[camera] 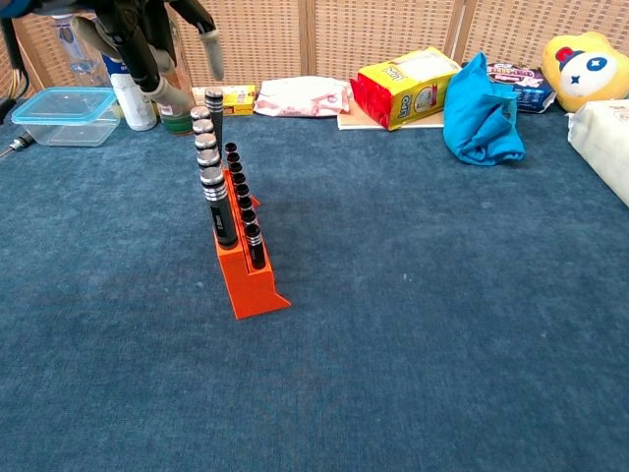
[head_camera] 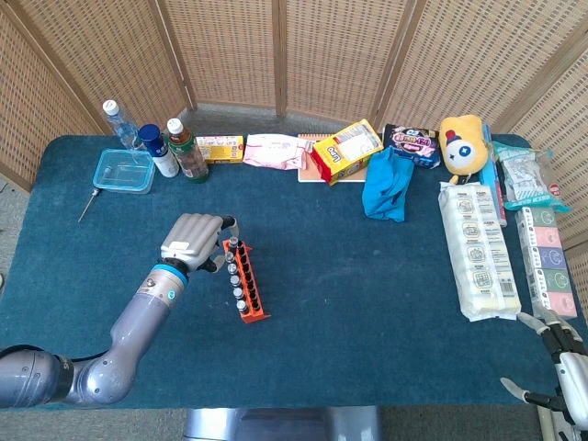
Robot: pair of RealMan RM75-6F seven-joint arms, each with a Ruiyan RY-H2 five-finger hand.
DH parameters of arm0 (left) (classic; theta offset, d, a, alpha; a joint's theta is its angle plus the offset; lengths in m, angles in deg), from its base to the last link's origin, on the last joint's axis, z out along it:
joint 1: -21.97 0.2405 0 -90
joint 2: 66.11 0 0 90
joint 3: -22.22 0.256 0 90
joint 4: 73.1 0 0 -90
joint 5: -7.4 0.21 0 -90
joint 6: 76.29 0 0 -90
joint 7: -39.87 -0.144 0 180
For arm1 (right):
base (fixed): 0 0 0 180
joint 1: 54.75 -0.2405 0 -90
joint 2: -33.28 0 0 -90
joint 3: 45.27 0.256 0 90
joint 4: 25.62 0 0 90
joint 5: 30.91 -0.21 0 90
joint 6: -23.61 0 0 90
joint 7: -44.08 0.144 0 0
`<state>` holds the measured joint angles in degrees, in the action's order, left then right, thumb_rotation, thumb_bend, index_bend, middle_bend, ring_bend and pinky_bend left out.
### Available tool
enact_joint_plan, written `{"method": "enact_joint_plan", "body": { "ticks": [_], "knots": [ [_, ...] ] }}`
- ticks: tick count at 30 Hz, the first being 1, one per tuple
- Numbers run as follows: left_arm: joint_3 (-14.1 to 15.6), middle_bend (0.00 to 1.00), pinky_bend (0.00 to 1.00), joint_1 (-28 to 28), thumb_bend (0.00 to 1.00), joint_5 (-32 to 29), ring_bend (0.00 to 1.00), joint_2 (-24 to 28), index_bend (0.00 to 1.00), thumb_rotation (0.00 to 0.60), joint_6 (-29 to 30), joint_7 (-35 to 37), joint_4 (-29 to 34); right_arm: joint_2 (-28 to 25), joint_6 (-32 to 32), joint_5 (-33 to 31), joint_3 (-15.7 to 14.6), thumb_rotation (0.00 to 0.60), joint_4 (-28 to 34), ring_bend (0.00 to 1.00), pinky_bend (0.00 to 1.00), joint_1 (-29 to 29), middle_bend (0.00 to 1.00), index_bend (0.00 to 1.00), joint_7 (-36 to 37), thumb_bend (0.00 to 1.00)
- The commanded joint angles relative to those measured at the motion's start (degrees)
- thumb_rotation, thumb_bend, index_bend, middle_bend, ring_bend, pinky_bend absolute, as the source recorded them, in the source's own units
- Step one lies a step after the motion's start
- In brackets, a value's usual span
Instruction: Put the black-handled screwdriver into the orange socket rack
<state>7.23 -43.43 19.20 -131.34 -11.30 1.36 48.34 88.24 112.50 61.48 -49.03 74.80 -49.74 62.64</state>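
1. Nearest you, your right hand (head_camera: 562,367) sits at the counter's (head_camera: 367,303) near edge, well apart from the orange socket rack (camera: 251,275); its fingers look spread and empty.
2. The rack stands upright, its holes filled with a row of black-and-silver pieces.
3. The black-handled screwdriver (camera: 213,101) appears to stand upright at the rack's far end, seemingly seated.
4. Your left hand (head_camera: 196,239) hovers just beside the rack's far end, fingers loosely curled, holding nothing.
5. If you re-grip, expect a light, stiff, smooth handle; pinch it below the cap.
6. Beyond the rack, a clear plastic box (head_camera: 124,171) looks empty; bottles (head_camera: 186,152) stand beside it.
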Motion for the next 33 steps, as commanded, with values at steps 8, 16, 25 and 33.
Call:
{"method": "enact_joint_plan", "body": {
  "ticks": [8,16,25,33],
  "knots": [
    [0.78,1.0,1.0,-0.83,0.28,-0.67,1.0,1.71,0.25,0.6,-2.05,-0.22,0.93,-0.07,-0.02,0.08,-0.11,0.6,0.18,0.0,0.0,0.03,0.06,0.16,-0.14,0.0],
    [0.25,1.0,1.0,-3.82,0.04,-3.34,1.0,3.04,0.22,0.475,-3.88,-1.24,1.33,-0.04,-0.33,-0.3,-0.01,0.6,0.12,0.0,0.0,-0.09,0.06,0.16,-0.18,0.0],
    [-0.4,1.0,1.0,-3.57,0.0,1.25,1.0,-2.35,0.7,0.027,4.27,1.79,-0.14,-0.04,-0.14,-0.05,-0.04,0.6,0.12,0.0,0.0,-0.06,0.06,0.16,0.31,0.0],
    [1.67,1.0,1.0,-4.09,0.0,5.96,1.0,-6.62,0.7,0.002,11.59,-2.92,-2.11,-0.02,-0.3,-0.04,-0.1,0.6,0.2,0.0,0.0,-0.11,0.06,0.17,0.05,0.0]
  ]
}}
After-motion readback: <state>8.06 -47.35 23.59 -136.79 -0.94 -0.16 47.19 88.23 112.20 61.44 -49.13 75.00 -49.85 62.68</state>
